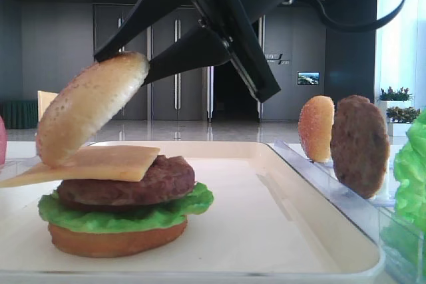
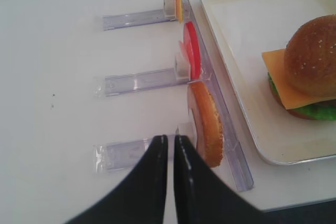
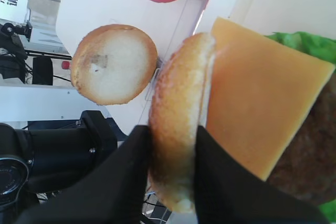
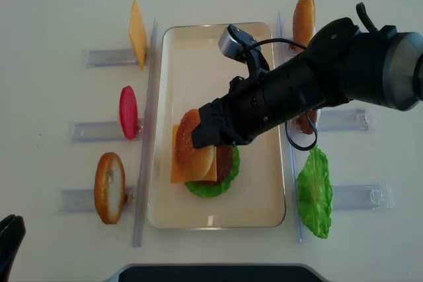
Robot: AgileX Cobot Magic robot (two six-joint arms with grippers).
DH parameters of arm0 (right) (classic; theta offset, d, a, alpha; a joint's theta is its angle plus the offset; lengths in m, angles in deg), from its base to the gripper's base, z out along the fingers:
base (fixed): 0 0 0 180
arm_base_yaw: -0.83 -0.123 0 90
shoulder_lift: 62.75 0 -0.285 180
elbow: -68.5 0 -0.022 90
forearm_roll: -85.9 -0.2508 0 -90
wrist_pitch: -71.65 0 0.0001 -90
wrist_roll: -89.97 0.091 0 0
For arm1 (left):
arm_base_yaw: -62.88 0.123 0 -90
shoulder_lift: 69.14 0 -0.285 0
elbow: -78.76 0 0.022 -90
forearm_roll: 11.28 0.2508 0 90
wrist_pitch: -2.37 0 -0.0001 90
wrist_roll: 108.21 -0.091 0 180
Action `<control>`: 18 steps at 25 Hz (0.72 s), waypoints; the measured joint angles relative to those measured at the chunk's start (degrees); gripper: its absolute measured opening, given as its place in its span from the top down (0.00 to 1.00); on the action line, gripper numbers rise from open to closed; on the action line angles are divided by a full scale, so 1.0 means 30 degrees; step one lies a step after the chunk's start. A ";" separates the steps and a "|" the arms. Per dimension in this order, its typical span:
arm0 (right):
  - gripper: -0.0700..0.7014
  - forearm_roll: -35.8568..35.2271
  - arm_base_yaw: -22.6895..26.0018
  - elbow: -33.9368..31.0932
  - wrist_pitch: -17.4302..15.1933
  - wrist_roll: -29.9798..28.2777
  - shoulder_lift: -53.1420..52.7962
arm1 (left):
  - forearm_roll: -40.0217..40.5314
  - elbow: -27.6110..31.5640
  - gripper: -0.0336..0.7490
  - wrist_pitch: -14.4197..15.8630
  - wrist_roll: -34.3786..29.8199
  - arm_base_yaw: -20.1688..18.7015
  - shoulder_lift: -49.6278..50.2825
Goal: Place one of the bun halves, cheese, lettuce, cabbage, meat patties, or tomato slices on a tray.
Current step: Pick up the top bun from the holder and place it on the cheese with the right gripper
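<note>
My right gripper (image 3: 173, 132) is shut on a sesame bun half (image 3: 176, 87), holding it by its edge. The bun (image 1: 86, 108) is tilted, and its lower rim rests on the cheese (image 1: 100, 163) that tops a stack on the cream tray (image 4: 218, 224). Under the cheese lie a meat patty (image 1: 133, 184), lettuce (image 1: 126, 216) and a darker bun bottom (image 1: 116, 241). The right gripper (image 4: 208, 133) reaches in over the tray from the right. My left gripper (image 2: 171, 139) is shut on nothing, over the table beside a bun (image 2: 206, 121) standing in its clear holder.
Left of the tray, clear holders (image 4: 144, 130) carry a cheese slice (image 4: 137, 33), a tomato slice (image 4: 127, 111) and a bun (image 4: 109, 186). To the right stand another bun (image 1: 316, 128), a meat patty (image 1: 359, 144) and a lettuce leaf (image 4: 314, 193).
</note>
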 joint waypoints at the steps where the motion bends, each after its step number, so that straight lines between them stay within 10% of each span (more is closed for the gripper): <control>1: 0.64 0.0000 0.0000 0.0000 0.0000 0.0000 0.0000 | 0.0000 0.0000 0.57 0.0000 0.0000 0.0000 0.0000; 18: 0.64 0.0874 0.0000 0.0000 -0.0260 0.0000 0.0000 | 0.0000 0.0000 0.57 0.0000 0.0000 0.0000 0.0000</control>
